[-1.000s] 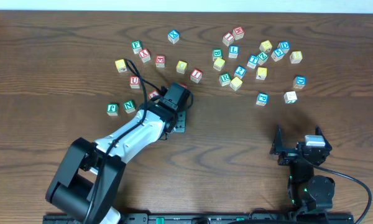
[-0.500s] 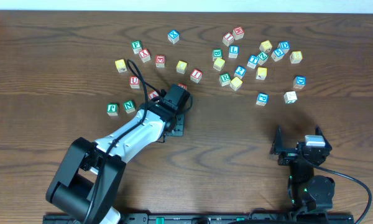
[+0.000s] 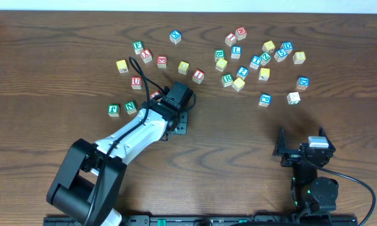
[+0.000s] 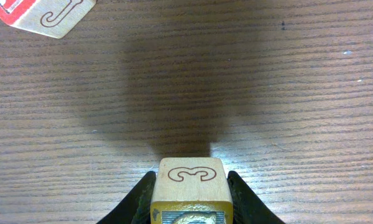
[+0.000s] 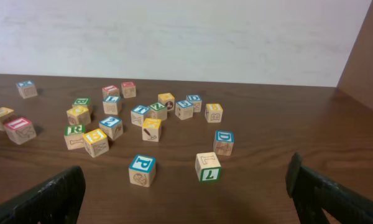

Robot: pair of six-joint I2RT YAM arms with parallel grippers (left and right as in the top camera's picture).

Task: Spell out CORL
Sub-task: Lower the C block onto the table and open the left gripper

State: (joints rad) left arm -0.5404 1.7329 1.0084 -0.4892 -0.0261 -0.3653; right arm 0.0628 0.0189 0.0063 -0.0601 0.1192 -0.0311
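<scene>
Cube, yellow-edged and bearing an outlined glyph I cannot read for sure, is pinched between the narrowed jaws of the left gripper. The jaws press its two side faces, which leaves the bottom free to be set down flat. A broad shadow lies on the wood ahead of it, so it is probably held a little off the table.

From overhead the left gripper sits near the table's middle and hides the cube beneath it. It stands at 6 o'clock of the left part of the scatter, facing bare wood. That looks like a sensible place for a row to begin, away from the stray letters. A red cube lies at 11 o'clock in the wrist view, well apart.

The R cube, with its green letter, waits at 2 o'clock from the left gripper. The L cube, with its blue letter, lies just past it at 1 o'clock. Neither is touched.

The right gripper rests at the table's 5 o'clock with its fingers spread wide and holds nothing. Parked there it stays clear of the working arm. No row is laid yet, so I judge the task is barely begun.
</scene>
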